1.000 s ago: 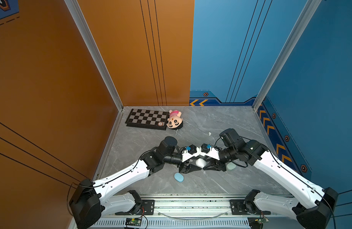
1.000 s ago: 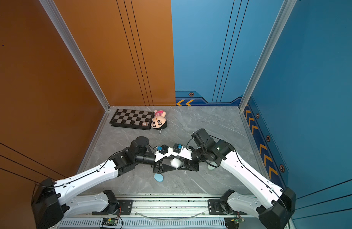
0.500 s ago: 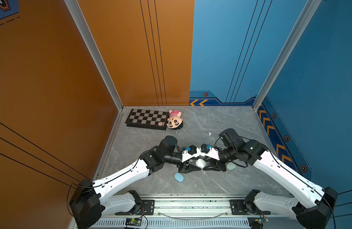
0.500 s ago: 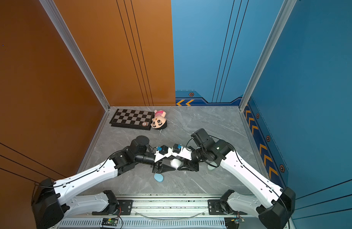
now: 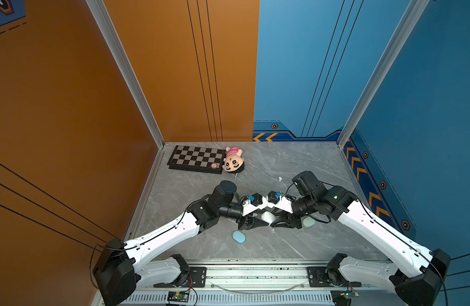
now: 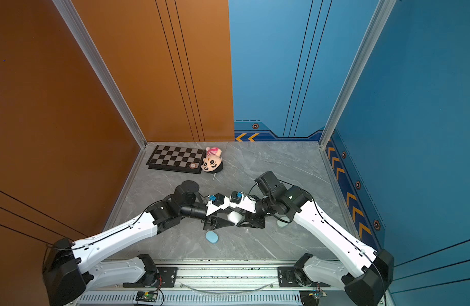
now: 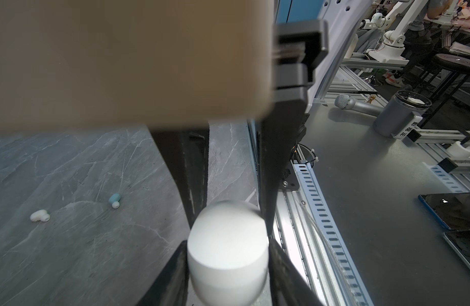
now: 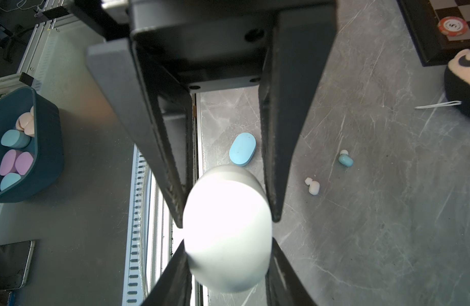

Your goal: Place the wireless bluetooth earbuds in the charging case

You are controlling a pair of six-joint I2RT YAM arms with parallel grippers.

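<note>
Note left jaws and right jaws clamped on opposite ends of white charging case [image 5: 267,216], likely to pry it open for earbuds [image 8: 312,186].

Poker chip [image 8: 452,25] on chessboard [image 8: 427,39] marked 5 or S, white label [image 7: 408,130] characters unreadable

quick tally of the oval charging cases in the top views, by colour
white oval plastic charging case: 1
pale blue oval plastic charging case: 1
pale mint oval plastic charging case: 1
total: 3
</note>
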